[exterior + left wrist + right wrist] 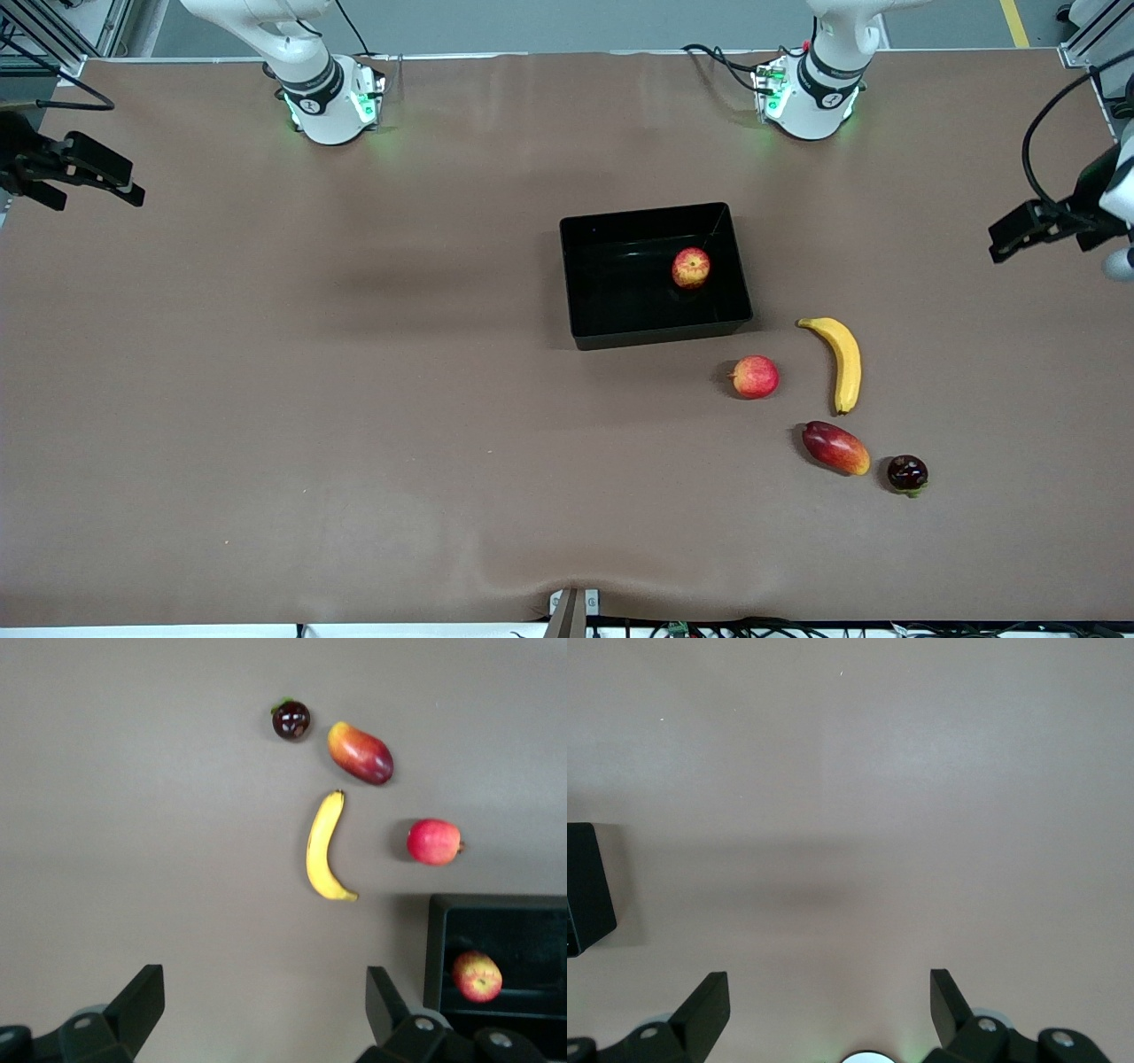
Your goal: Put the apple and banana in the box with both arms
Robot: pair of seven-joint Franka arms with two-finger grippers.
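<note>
Desk (pixel 354 399): brown covering, carries all items listed.

Box (pixel 585 301): shallow glossy black tray, mid-desk, toward the left arm's end. Contains one item.

Apple (pixel 691 268): deep red with yellow streaks, lying inside the box, in the part toward the left arm's end.

Banana (pixel 842 359): bright yellow, curved, on the desk outside the box, nearer to the front camera than the box and close to its corner.

Pinkish-red round fruit (pixel 755 377): on the desk beside the banana, just in front-camera side of the box.

Mango (pixel 835 447): red-yellow, nearer the camera than the banana.

Dark round fruit (pixel 907 473): beside the mango, green stem.

Left tool (pixel 266 1010): raised over the desk's edge at the left arm's end, fingers spread wide, gripping nothing.

Right tool (pixel 830 1005): raised over bare desk at the right arm's end, fingers spread wide, gripping nothing.
</note>
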